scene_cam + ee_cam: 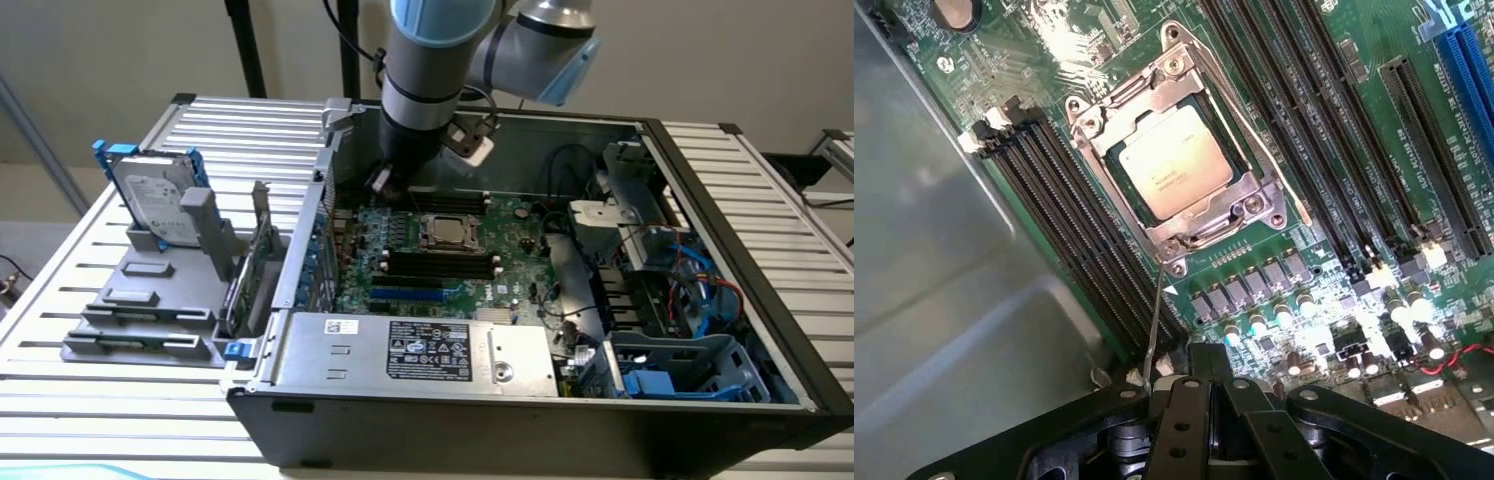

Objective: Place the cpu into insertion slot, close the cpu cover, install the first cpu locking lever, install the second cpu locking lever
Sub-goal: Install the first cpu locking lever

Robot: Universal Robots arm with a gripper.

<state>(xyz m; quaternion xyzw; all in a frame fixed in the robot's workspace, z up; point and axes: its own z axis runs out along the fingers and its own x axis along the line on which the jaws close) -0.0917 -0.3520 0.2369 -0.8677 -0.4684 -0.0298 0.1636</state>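
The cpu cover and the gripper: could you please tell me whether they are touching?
Apart. The wrist view shows a strip of green board between the gripper and the cpu cover.

Reaching down through open top of computer case (pixel 534 430) onto green board (pixel 514 225). Squeezing between grey case wall (pixel 944 280) and insertion slot (pixel 1254 205), gripper (pixel 1206 365) hanging near both. Meeting thin metal lever (pixel 1152 320) running from insertion slot corner to just beside gripper. Passing freely above low board components (pixel 1244 292) between insertion slot and gripper. Facing long black memory slots (pixel 1074 230) flanking insertion slot on two sides. Keeping clear of power supply (pixel 414 350) along one board edge, of drive cage (pixel 674 365) and blue cables (pixel 694 275) at exterior view's right.
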